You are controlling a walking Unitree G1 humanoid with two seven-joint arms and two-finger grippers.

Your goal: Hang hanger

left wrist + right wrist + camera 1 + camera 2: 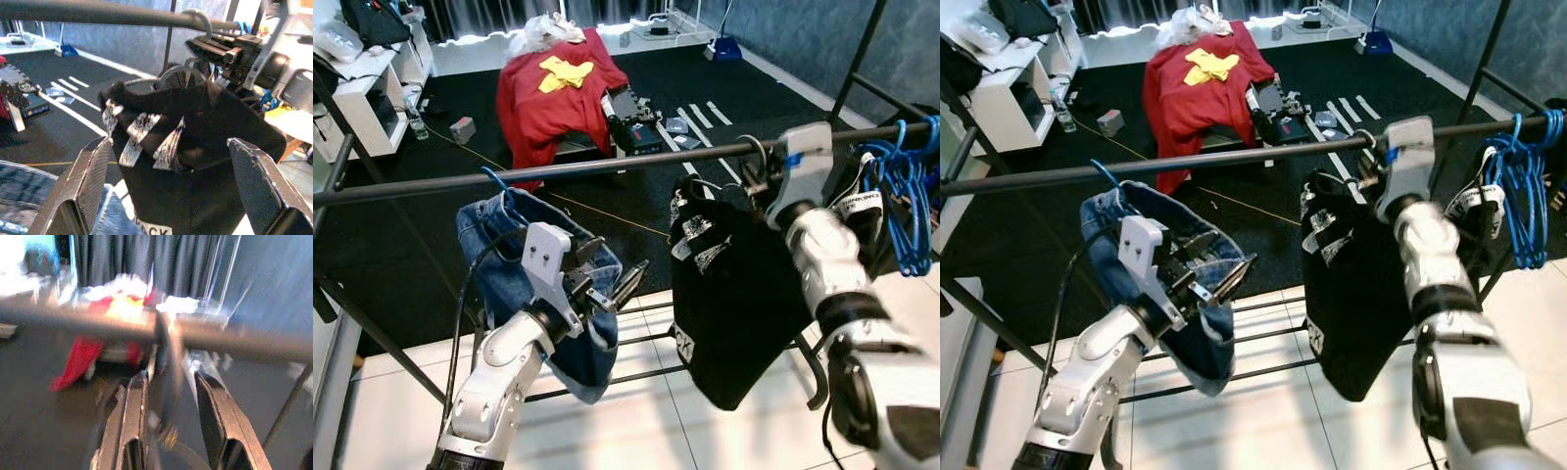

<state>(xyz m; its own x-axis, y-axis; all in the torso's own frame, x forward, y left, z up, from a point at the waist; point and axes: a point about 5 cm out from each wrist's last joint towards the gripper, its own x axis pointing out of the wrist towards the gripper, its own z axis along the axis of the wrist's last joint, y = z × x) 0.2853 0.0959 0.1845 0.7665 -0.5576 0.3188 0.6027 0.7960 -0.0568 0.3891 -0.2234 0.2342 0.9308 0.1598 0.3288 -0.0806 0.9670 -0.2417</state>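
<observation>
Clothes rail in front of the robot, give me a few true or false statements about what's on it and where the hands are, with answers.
1. A black garment hangs from the rail on a hanger hook. True.
2. The right hand is at that hook, up by the rail. True.
3. The jeans lie on the floor. False: they hang from the rail on a blue hook.
4. The left hand is shut on the black garment. False: it is open, beside the jeans.
5. Blue hangers hang bunched at the rail's right end. True.
</observation>
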